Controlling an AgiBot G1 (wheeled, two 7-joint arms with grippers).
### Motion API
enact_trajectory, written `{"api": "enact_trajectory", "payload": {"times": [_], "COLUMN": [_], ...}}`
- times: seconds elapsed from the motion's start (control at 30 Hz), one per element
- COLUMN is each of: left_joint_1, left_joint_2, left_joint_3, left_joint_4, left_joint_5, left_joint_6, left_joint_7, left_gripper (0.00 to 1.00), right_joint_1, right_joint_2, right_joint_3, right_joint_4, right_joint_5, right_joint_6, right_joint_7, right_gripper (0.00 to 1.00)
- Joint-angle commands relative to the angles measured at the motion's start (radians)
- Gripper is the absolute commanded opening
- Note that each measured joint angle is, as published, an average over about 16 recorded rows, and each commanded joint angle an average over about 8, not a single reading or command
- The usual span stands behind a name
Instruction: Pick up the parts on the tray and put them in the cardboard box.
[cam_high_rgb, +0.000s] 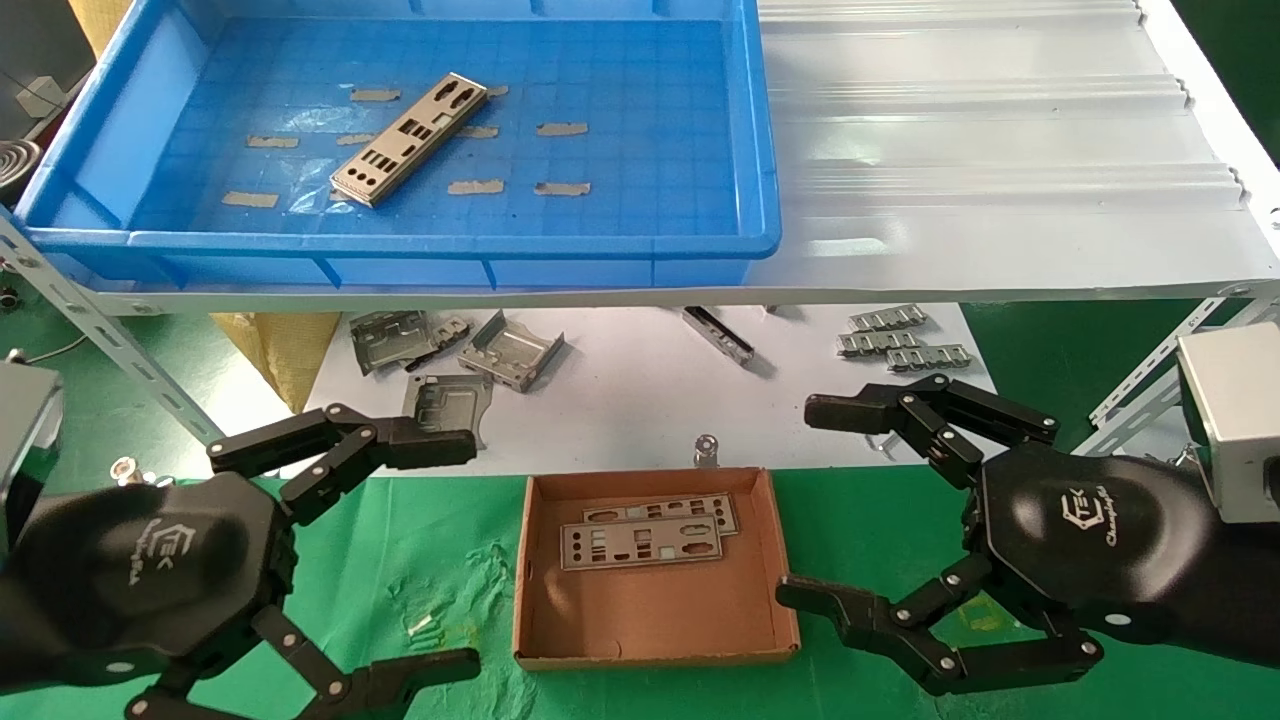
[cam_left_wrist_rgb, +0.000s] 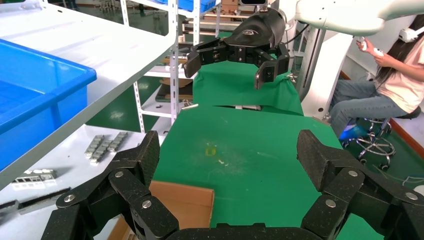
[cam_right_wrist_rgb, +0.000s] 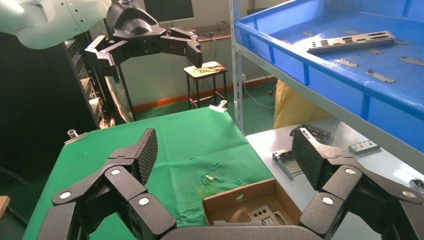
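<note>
One flat silver plate (cam_high_rgb: 410, 138) with punched cutouts lies at a slant on the floor of the blue tray (cam_high_rgb: 760, 150), up on the white shelf; it also shows in the right wrist view (cam_right_wrist_rgb: 350, 41). The cardboard box (cam_high_rgb: 655, 610) sits on the green cloth below and holds two plates (cam_high_rgb: 645, 530), partly seen in the right wrist view (cam_right_wrist_rgb: 265, 214). My left gripper (cam_high_rgb: 470, 555) is open and empty, left of the box. My right gripper (cam_high_rgb: 795, 500) is open and empty, right of the box.
Bent grey metal brackets (cam_high_rgb: 455, 350) and ribbed silver strips (cam_high_rgb: 900, 340) lie on the white surface under the shelf (cam_high_rgb: 1000, 200). Angled shelf struts (cam_high_rgb: 100, 330) stand at both sides. A small silver clip (cam_high_rgb: 706, 450) sits behind the box. A seated person (cam_left_wrist_rgb: 395, 85) is beyond the table.
</note>
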Motion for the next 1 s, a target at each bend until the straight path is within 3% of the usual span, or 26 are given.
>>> {"api": "enact_trajectory", "payload": {"times": [0.03,1.0], "left_joint_1": [0.000,0.000], "left_joint_2": [0.000,0.000], "left_joint_3": [0.000,0.000], "left_joint_4": [0.000,0.000], "left_joint_5": [0.000,0.000], "left_joint_6": [0.000,0.000], "left_joint_7": [0.000,0.000], "left_gripper": [1.00,1.00], "right_joint_1": [0.000,0.000], "right_joint_2": [0.000,0.000], "right_joint_3": [0.000,0.000], "right_joint_4": [0.000,0.000], "right_joint_5": [0.000,0.000], "right_joint_6": [0.000,0.000], "right_joint_7": [0.000,0.000], "right_gripper": [1.00,1.00]}}
